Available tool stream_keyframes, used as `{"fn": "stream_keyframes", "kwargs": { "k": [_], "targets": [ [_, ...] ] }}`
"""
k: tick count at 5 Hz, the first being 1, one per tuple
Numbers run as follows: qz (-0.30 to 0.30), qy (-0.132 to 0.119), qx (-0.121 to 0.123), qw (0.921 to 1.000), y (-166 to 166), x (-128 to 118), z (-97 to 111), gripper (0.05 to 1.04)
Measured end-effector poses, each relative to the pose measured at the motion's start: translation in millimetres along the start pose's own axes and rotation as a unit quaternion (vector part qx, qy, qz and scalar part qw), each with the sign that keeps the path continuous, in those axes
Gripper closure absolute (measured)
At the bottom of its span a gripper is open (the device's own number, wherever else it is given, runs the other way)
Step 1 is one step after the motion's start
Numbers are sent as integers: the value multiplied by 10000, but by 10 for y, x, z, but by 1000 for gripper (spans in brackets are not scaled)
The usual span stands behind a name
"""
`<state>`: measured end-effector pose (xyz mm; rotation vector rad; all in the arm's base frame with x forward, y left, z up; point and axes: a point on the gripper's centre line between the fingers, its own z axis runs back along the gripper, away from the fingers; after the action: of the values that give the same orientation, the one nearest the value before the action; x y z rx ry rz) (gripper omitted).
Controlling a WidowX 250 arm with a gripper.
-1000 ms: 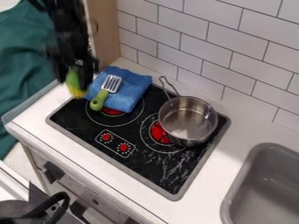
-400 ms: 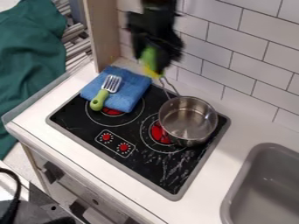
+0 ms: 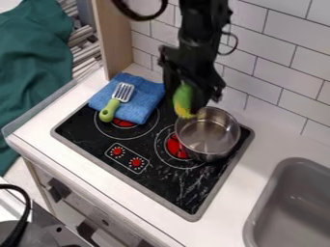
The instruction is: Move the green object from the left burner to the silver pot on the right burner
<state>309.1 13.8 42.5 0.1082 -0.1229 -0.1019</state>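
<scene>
Green, yellow-tipped object (image 3: 184, 100) nearer pot (image 3: 216, 137)

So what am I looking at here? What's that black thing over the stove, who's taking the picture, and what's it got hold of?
The black thing is a robot arm, coming in from the top edge. At its end is a gripper, a two-fingered hand. It holds a green and yellow object at the upper left of the pot's rim, as seen here; I can't tell whether they touch.

The picture comes from a fixed camera looking down at a slant.

Below is a black stovetop with the silver pot on the right burner. By the left burner lies a blue towel, with a green-handled spatula on it. The grey basin at the right is a sink.
</scene>
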Motion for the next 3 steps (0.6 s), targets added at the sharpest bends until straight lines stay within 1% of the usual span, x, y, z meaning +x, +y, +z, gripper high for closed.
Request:
{"fn": "stream_keyframes", "kwargs": {
  "k": [1, 2, 3],
  "targets": [
    [69, 113, -73, 9999, 4, -75, -172, 421],
    [-31, 275, -186, 9994, -44, -92, -339, 421],
    [-368, 243, -152, 9989, -120, 21, -360, 421]
  ]
}}
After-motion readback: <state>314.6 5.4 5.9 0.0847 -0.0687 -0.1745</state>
